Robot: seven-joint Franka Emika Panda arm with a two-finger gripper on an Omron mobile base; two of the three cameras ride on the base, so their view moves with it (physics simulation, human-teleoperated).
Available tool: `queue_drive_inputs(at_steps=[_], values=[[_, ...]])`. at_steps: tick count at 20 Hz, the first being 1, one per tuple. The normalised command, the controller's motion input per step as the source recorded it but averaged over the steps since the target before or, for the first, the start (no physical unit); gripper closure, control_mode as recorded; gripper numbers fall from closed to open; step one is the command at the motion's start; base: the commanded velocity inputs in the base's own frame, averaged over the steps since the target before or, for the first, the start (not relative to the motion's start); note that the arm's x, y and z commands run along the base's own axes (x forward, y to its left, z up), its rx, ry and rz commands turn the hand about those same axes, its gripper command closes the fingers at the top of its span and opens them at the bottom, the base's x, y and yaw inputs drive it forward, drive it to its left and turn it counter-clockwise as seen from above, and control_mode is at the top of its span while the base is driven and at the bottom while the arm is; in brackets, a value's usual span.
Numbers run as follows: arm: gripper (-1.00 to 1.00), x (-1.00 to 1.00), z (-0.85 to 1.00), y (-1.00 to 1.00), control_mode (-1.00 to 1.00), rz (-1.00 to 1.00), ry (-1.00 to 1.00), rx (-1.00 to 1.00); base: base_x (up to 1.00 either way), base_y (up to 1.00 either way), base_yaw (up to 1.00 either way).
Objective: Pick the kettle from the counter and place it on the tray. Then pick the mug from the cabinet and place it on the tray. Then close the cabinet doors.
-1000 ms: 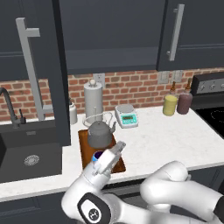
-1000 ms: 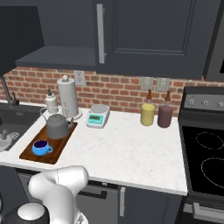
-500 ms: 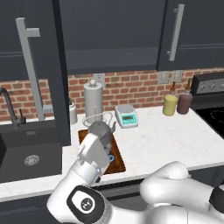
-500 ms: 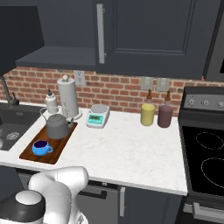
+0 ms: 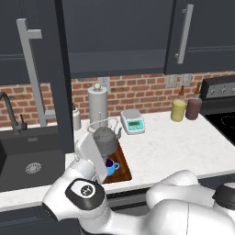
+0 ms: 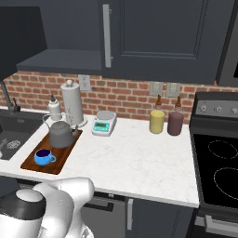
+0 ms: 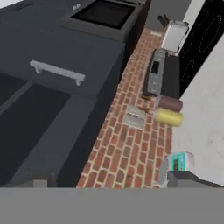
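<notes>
A home kitchen: dark charcoal-blue wall cabinets over a red brick backsplash, a white marble-look worktop, a black sink basin with tap, and a black stove.

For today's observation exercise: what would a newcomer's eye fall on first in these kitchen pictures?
Probably the bright blue mug beside the grey kettle on the dark wooden tray, at the counter's left end next to the sink. Then the robot's bulky white arm in the foreground, and the open cabinet door hanging above the sink.
</notes>
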Motion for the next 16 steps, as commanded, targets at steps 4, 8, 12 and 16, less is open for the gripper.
queue_drive_inputs(at_steps=[4, 8, 12, 16], values=[[-1.00, 0.31, -0.33, 0.50, -1.00, 0.00, 0.29, -0.06, 0.00, 0.00, 0.00], [-1.00, 0.16, -0.46, 0.58, -1.00, 0.00, 0.27, -0.10, 0.00, 0.00, 0.00], [-1.00, 0.03, -0.29, 0.53, -1.00, 0.00, 0.14, -0.10, 0.00, 0.00, 0.00], [-1.00, -0.03, -0.03, 0.32, -1.00, 0.00, -0.01, -0.07, 0.00, 0.00, 0.00]])
